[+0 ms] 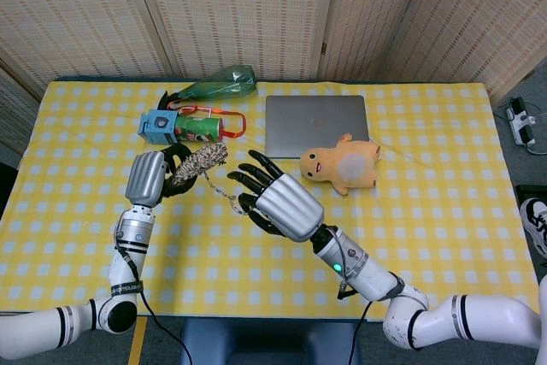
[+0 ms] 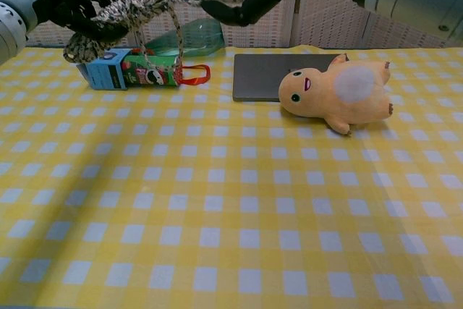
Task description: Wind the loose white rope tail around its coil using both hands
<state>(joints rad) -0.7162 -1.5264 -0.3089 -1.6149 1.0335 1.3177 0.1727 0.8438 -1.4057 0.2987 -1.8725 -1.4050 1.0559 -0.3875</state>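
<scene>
Rope coil (image 1: 198,162) — soft, light, likely floppy — clasped above the worktop (image 1: 427,126) by left hand (image 1: 152,175); right hand (image 1: 272,197) pinches the short tail (image 1: 224,192) in its fingers — best grip near the end.

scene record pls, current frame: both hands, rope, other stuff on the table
left hand: grips rope coil, raised off the table
right hand: fingers spread, pinches rope tail near the coil
tail: short run between the hands
table: yellow check cloth
other items: laptop, plush toy, chips can, blue carton, green bottle
</scene>
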